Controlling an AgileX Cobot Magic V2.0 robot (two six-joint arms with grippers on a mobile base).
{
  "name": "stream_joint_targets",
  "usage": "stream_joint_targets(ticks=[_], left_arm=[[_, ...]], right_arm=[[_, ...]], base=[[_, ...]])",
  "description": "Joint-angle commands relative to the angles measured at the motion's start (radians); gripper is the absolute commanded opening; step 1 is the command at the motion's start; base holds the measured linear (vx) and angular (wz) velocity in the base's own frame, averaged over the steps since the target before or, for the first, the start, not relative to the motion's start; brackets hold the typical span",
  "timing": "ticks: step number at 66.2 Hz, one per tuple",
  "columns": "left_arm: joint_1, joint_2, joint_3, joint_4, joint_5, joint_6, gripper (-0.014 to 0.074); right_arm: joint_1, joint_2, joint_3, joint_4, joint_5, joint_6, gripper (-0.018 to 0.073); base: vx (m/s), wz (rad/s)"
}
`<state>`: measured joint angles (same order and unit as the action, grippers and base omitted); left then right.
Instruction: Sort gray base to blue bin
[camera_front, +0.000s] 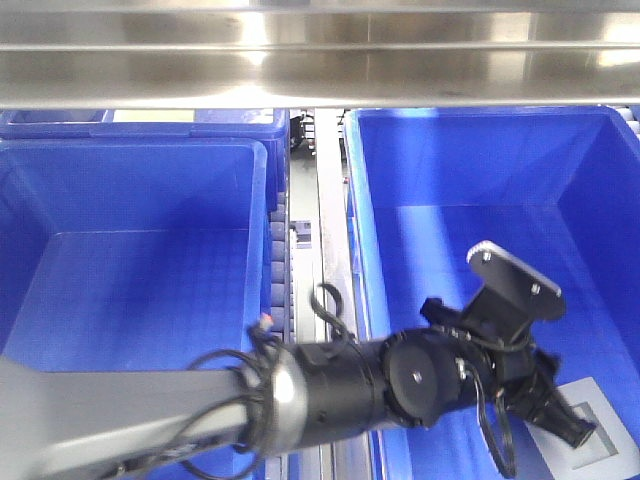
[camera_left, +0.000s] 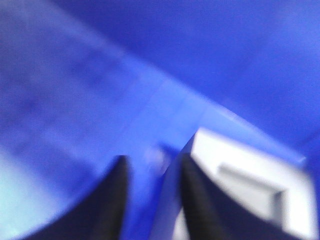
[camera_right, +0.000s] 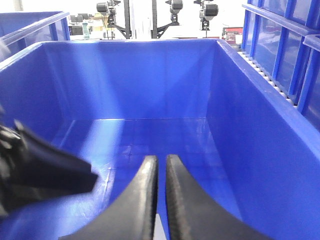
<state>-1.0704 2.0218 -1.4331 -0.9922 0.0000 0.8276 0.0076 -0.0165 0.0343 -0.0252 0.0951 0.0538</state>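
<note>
Down in the blue bin (camera_front: 400, 160), the gray base (camera_front: 597, 440) lies just beside the left hand (camera_front: 565, 420), whose fingers are spread and empty. Right hand (camera_right: 160, 200) nearly clenched, holding nothing. No writing is readable.

Front view: bright overhead light, glare streaks on steel rail (camera_front: 320, 60) across top of frame. Left wrist view heavily motion-blurred, pale washout lower left. Right wrist view sharp; background upper centre overexposed

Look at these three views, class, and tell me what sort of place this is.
Probably a warehouse or factory sorting line. Large blue bins sit side by side beneath a steel shelf, a roller track runs between them, and more blue crates are stacked nearby.
</note>
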Motion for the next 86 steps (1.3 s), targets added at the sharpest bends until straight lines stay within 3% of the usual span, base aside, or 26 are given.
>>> stream_joint_targets(ticks=[1,3,21,40,86], left_arm=[[-0.002,-0.083,-0.02,0.012,-0.014,-0.006,0.0024],[-0.002,-0.086,-0.02,0.017,-0.009,-0.005,-0.0008],[-0.002,-0.12,0.003,0.039,0.012,0.002,-0.0006],[-0.002,-0.291,0.2,0.042,-0.062,0.002,-0.0006],[-0.002,-0.712,0.591,0.041,-0.108,-0.003,-0.0006]], right_arm=[[-0.004,-0.009,-0.004,-0.006,-0.079,-0.007,-0.0004],[-0.004,-0.009,-0.004,-0.006,-0.079,-0.007,-0.0004],[-0.004,-0.009,-0.004,-0.006,-0.079,-0.007,-0.0004],[-0.004,-0.009,-0.004,-0.006,-0.079,-0.007,-0.0004],[-0.004,-0.009,-0.004,-0.006,-0.079,-0.007,-0.0004]], base=[[0.0,0.0],[0.0,0.0],[0.0,0.0],[0.0,0.0],[0.0,0.0]])
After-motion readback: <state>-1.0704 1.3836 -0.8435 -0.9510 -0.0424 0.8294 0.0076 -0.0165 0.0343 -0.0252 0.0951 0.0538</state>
